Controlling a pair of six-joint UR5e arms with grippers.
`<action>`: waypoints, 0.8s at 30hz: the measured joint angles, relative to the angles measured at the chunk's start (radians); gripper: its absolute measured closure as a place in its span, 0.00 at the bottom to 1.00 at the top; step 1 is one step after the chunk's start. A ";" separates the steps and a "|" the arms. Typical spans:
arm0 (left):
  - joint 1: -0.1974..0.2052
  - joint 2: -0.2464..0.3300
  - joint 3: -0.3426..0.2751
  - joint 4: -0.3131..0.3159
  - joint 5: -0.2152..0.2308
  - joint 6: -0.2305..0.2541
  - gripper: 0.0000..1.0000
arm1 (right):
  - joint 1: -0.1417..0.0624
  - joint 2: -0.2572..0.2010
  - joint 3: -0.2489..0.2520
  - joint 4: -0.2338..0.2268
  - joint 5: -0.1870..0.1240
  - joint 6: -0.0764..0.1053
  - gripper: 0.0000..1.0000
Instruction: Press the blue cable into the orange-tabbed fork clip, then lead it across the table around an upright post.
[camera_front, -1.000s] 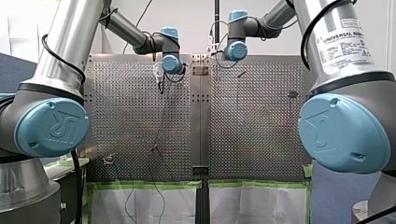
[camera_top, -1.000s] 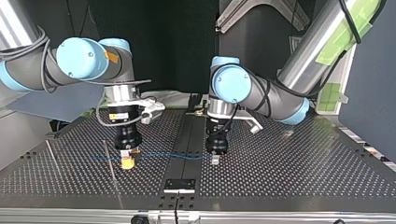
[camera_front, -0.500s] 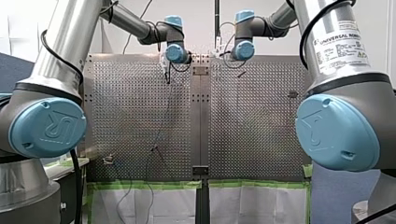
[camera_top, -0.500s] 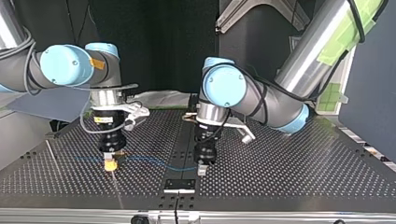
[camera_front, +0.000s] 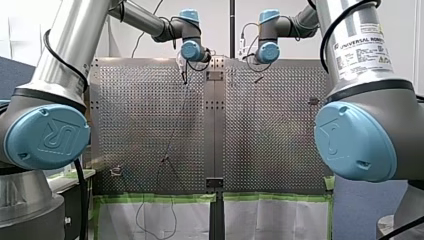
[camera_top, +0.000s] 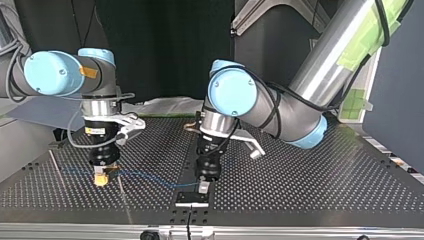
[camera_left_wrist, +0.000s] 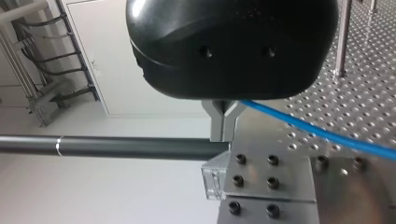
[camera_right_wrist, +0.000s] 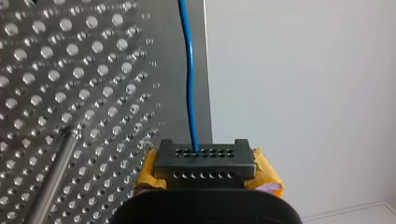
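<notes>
1. Blue cable (camera_left_wrist: 322, 134) runs out from between the metal fingers (camera_left_wrist: 223, 119) of my left gripper (camera_left_wrist: 223, 135), which are pinched together on it just above a bolted metal plate (camera_left_wrist: 271, 179) at the table's edge.
2. Farther along, at the top view's left, my right gripper (camera_top: 101, 178) clamps the same cable between its yellow pads (camera_right_wrist: 266, 175). The line leaves straight ahead of them, with a metal post (camera_right_wrist: 55, 175) just beside.
3. Between the two grippers the cable sags in a shallow curve; past my right gripper it carries on toward the top view's left.
4. Compared with a second ago, both grippers have shifted toward the top view's left and its near edge, carrying the cable along.
5. Perforated metal table (camera_top: 310, 185) spreads beyond, split by a dark central strip (camera_top: 192, 150). Green tape (camera_front: 150, 197) lines one edge, and dark panels and a pale wall stand behind.
</notes>
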 joint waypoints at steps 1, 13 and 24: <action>-0.002 -0.005 0.009 -0.007 0.003 -0.001 1.00 | -0.004 0.000 0.000 0.002 0.000 0.000 1.00; -0.036 -0.096 0.110 -0.094 0.031 -0.008 1.00 | -0.047 -0.001 0.000 0.009 0.000 0.002 1.00; -0.079 -0.144 0.204 -0.137 0.042 -0.035 1.00 | -0.089 -0.001 0.000 0.031 -0.007 0.004 1.00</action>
